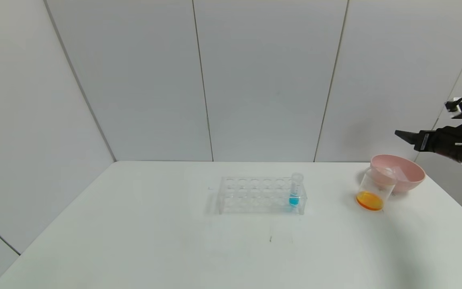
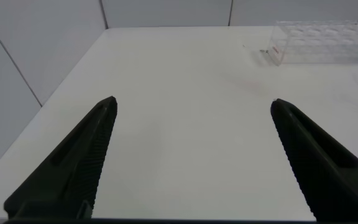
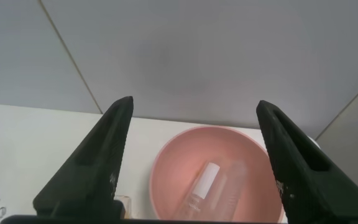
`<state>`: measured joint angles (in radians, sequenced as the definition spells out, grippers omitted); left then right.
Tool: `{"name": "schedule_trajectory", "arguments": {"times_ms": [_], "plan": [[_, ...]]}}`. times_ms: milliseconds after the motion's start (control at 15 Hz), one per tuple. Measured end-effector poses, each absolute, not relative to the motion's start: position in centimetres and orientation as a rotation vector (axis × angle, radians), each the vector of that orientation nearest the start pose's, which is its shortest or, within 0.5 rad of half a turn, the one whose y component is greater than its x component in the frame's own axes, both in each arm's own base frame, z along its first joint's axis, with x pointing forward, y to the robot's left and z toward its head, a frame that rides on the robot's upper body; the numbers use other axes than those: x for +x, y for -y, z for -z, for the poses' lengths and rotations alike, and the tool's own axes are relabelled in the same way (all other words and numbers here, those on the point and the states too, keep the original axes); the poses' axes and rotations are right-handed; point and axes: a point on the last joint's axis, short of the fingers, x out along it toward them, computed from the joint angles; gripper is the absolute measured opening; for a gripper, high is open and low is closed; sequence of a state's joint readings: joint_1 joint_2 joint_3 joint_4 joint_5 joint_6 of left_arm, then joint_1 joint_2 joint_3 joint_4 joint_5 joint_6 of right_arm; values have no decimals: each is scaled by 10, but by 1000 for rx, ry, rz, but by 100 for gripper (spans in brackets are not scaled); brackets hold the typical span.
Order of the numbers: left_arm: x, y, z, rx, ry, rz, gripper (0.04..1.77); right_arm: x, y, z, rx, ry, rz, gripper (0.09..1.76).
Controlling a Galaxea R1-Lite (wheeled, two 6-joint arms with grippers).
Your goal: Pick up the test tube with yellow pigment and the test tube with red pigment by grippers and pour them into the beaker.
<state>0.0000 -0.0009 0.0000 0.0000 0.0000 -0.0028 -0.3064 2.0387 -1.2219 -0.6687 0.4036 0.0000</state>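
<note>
White table (image 1: pixel 175 241): pink bowl below open right gripper (image 1: pixel 400 134) fingers.

Right gripper (image 1: pixel 405 135) body cut off at the head view's edge, pink bowl (image 3: pixel 211 177) partly behind the beaker, left arm unseen in head view.

On the surface (image 1: pixel 134 224), the rack (image 1: pixel 261 195) sits centre (one tube (image 1: pixel 295 190) at its right end); right of it the beaker (image 1: pixel 374 188), the bowl (image 1: pixel 399 172) just behind, two tubes (image 3: pixel 213 186) inside.

Only the pink bowl (image 1: pixel 403 176) crowds the beaker (image 1: pixel 374 192); other sides open.
</note>
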Motion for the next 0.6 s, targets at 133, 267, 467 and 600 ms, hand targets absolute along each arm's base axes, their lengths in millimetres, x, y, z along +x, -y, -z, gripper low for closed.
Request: {"name": "schedule_trajectory", "arguments": {"times_ms": [133,267,467,600], "plan": [[-23,0,-75,-3,1,0,176,361,104,-210,31,-84,-99,149],[-23,0,-75,-3,1,0,176,312,87,-240,12,-28,-108,154],[-23,0,-75,-3,1,0,176,214,54,-258,-5,40,-121,159],[-23,0,-75,-3,1,0,176,151,31,-250,6,91,-138,162]]}}
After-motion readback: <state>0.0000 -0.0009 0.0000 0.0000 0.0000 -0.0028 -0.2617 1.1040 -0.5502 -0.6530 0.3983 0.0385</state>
